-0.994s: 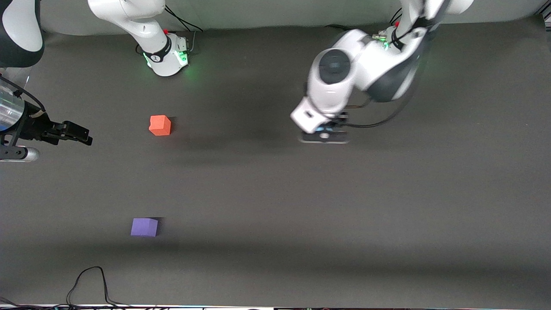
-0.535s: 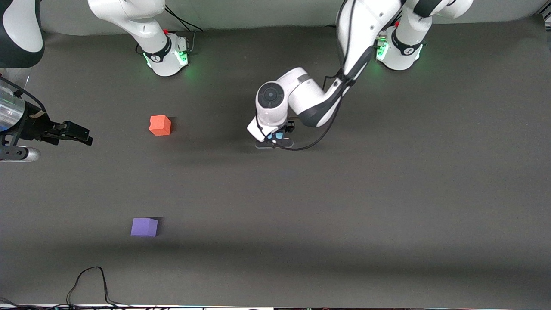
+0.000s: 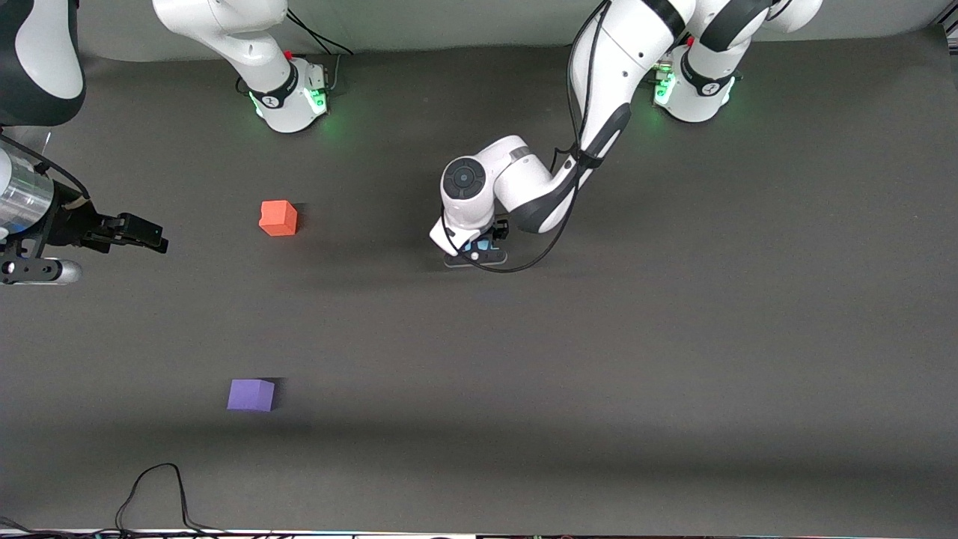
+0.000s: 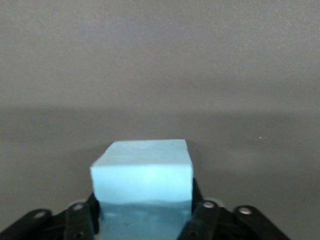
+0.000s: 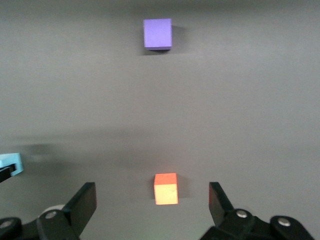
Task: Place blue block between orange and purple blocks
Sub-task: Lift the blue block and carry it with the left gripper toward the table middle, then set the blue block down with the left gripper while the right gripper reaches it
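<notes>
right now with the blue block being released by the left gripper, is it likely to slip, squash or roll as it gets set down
The blue block looks matte and foam-like, so it would probably grip well between the left gripper fingers and is unlikely to slip. Foam may give slightly under a squeeze, though no dent shows. Its flat faces and square edges suggest it will sit still, not roll, on the table.

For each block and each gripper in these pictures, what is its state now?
blue block: on the table, being released by the left gripper.
orange block: resting on the table, free.
purple block: resting on the table, free.
left gripper: opening around the blue block.
right gripper: open, empty, waiting above the orange block.
</notes>
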Controlling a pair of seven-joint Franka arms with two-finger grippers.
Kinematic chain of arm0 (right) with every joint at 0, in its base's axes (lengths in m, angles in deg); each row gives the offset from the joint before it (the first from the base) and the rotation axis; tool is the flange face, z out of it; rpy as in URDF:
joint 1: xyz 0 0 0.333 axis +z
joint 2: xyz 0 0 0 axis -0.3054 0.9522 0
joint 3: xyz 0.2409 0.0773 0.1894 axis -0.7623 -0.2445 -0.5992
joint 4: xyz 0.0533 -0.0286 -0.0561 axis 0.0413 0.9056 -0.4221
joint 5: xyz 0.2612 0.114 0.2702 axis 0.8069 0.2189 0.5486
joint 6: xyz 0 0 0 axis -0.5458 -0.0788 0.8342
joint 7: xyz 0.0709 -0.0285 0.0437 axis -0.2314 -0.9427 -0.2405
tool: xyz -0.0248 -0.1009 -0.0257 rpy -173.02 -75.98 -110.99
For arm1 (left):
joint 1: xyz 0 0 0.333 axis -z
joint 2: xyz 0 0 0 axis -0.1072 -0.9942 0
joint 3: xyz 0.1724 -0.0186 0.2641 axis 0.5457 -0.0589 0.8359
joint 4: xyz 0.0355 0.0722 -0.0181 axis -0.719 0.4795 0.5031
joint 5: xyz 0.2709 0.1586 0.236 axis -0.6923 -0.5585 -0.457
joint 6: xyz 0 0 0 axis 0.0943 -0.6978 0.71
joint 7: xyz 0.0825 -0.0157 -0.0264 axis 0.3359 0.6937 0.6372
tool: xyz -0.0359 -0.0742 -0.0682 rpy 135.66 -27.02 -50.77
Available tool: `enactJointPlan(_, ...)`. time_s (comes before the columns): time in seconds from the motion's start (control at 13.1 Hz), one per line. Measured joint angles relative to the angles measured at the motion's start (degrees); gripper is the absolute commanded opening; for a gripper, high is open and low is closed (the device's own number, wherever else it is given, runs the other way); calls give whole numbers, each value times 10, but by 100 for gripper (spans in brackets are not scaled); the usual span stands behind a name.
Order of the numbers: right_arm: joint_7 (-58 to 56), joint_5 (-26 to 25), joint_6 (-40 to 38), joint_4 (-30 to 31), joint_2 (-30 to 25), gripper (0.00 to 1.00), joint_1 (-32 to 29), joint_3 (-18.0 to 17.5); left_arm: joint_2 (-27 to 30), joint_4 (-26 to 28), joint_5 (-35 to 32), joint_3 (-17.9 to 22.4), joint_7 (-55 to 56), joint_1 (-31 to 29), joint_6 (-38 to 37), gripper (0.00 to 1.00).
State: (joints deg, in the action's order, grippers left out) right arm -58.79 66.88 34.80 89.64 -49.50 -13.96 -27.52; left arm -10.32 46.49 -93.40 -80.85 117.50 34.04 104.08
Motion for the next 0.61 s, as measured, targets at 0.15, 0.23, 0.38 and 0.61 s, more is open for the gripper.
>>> enactJointPlan(0.15,0,39,0,-1,0,100,2,-2,1,-8,-3,2,0,-1,-2,100)
enactJointPlan(0.23,0,45,0,-1,0,100,9,-3,5,-15,-4,3,0,-3,-12,100)
enactJointPlan(0.38,29,49,4,0,2,100,44,-3,41,-32,-4,4,-9,-25,-76,100)
enactJointPlan(0.61,129,50,35,0,25,100,142,-5,145,-39,33,5,-88,-94,-187,100)
